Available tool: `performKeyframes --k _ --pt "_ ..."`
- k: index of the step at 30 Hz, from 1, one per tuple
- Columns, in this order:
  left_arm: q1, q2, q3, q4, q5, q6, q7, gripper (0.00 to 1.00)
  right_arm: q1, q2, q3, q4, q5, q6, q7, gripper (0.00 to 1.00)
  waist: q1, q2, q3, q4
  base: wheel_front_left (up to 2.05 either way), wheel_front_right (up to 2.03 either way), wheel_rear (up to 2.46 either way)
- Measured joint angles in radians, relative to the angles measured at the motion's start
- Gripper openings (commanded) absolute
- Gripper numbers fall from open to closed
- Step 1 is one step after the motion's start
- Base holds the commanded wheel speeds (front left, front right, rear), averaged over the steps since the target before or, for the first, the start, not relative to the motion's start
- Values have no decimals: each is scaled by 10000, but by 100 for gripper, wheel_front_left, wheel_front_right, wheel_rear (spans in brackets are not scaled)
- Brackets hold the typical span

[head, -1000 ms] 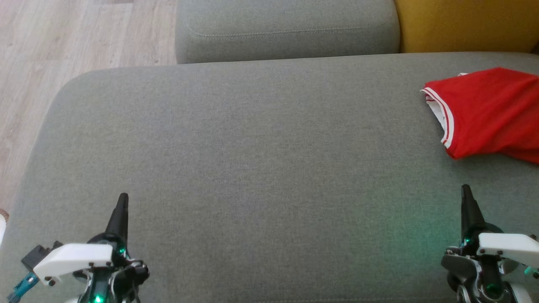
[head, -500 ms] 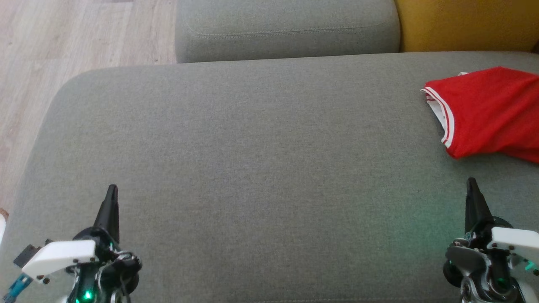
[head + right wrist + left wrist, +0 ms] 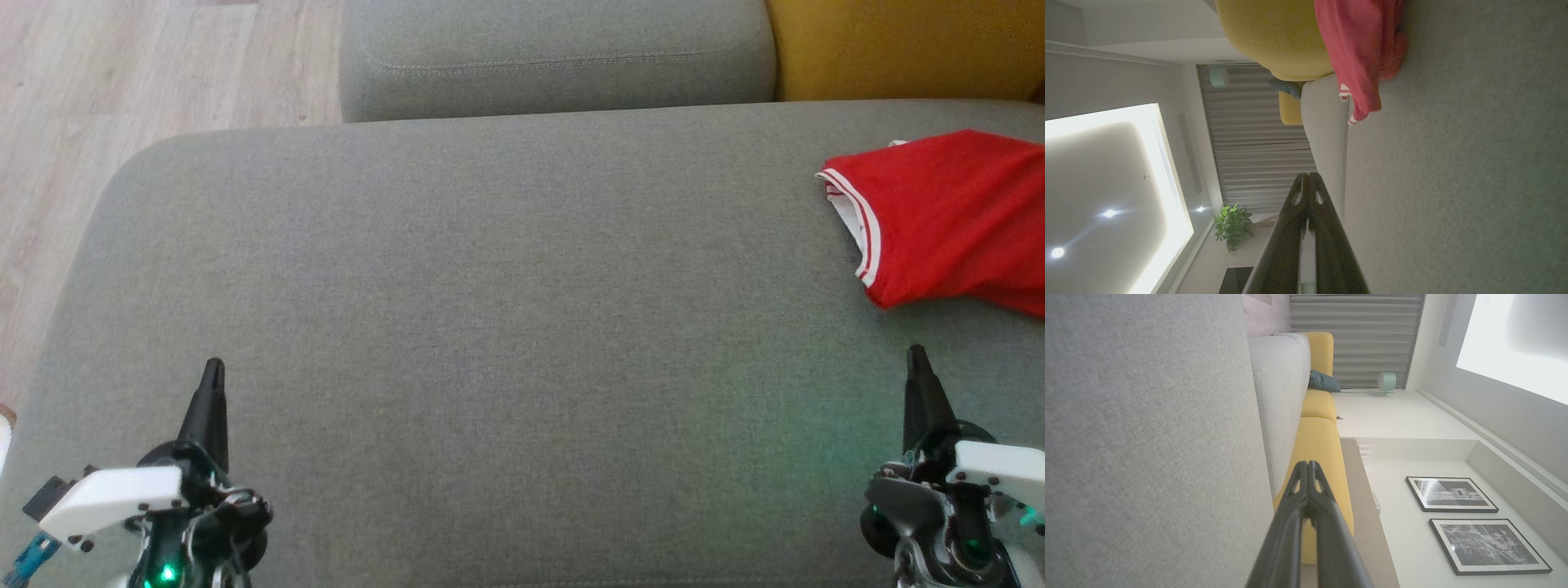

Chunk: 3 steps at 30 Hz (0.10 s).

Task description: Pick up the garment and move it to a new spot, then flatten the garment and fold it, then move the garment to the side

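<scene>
Edged fwd: left gripper (image 3: 214, 367) & right gripper (image 3: 916, 354), both pinched closed, empty; garment (image 3: 947, 214) near, ahead of right gripper; open wide before pinching hem.

No legible text, label, brand, number or sign.

- The garment (image 3: 939, 216), at the right edge of the sofa seat (image 3: 506, 327): plain red fabric with white stripe trim. No lettering can be read on it.
- The framed prints (image 3: 1451, 494), on the wall in the left wrist view: black-and-white images. The detail is too fine to tell whether any characters are there.
</scene>
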Motion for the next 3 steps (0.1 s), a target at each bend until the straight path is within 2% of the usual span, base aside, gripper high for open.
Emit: performKeyframes --k 3 --pt "0 -2 4 0 0 0 0 0 0 0 -8 0 0 0 0 0 0 0 0 0 0 0 0"
